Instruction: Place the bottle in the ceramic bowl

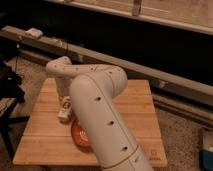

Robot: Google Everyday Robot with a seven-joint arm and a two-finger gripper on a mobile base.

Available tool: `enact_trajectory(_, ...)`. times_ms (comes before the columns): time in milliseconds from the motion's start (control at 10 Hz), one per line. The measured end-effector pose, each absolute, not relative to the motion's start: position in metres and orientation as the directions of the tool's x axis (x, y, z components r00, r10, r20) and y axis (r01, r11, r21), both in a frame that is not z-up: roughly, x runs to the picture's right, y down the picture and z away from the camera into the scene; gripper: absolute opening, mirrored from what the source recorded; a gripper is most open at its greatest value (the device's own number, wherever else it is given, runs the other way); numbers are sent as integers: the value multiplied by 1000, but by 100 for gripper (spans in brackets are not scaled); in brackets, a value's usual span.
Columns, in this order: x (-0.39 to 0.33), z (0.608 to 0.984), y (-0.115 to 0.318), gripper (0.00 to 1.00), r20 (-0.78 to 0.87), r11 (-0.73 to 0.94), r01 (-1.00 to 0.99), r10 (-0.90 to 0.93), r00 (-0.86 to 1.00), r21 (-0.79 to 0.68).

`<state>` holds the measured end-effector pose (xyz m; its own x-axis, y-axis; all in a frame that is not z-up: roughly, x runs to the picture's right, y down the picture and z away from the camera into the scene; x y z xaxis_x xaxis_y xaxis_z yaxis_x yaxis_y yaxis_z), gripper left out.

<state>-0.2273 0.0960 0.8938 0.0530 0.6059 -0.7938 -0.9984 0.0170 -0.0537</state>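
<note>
the gripper (pixel 65 100) is seen hanging down from the wrist over the left part of the wooden table (pixel 131 112), and the bottle (pixel 64 113) is found right at its tip, a small white shape with its long axis running roughly top to bottom in the view. whether the gripper is clamped on the bottle or merely set against it cannot be told from here. the ceramic bowl (pixel 79 134) is spotted just below and to the right of the bottle in the camera view, its orange-red rim near the bottle's lower end and its right side hidden behind the big white arm (pixel 100 115). the coming move is judged to turn on a short shift toward the table's near edge and rightward in the picture, until the bottle is brought over the bowl's centre. only one arm is fitted, so no choice of side is offered. dark markings are made out on the bottle's pale label, but nothing can be read, and no brand is legible.
</note>
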Motion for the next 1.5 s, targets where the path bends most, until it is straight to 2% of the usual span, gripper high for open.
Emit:
enact_trajectory(600,-239,907,97,63,-806,-43,-997,592,31,-70)
enact_trajectory(700,-239,908,96,58,-806,-45,-997,591,30,-70)
enact_trajectory(1000,-243,907,97,26,-809,-37,-996,586,41,-78)
enact_trajectory(1200,-241,902,95,9,-812,-37,-995,582,50,-87)
enact_trajectory(1300,-241,893,90,2,-810,-36,-994,583,61,-101)
enact_trajectory(1500,-240,869,80,0,-807,-30,-988,582,104,-149)
